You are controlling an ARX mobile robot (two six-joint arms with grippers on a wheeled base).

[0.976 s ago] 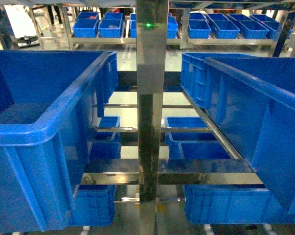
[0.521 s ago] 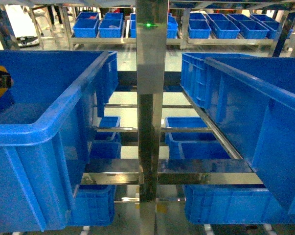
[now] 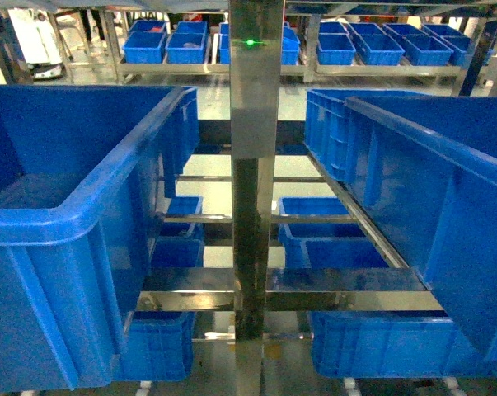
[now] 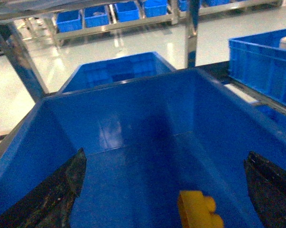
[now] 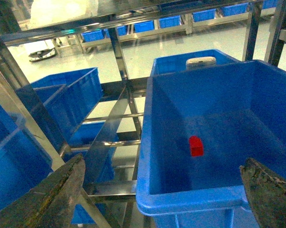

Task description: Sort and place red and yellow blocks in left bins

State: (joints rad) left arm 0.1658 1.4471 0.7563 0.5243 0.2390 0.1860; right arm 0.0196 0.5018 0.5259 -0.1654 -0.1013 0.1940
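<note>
Left bin (image 4: 133, 142) fills my left wrist view, the yellow block (image 4: 198, 211) lying on its floor between the left claw (image 4: 164, 190)'s spread, empty fingers. A red block (image 5: 196, 145) sits in the right crate (image 5: 190, 199) below the right claw (image 5: 161, 190), gaping too; I risk clipping that rim reaching in.

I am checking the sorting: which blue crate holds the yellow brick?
The crate under the left gripper holds the yellow brick; the right-side crate holds a red block.
</note>
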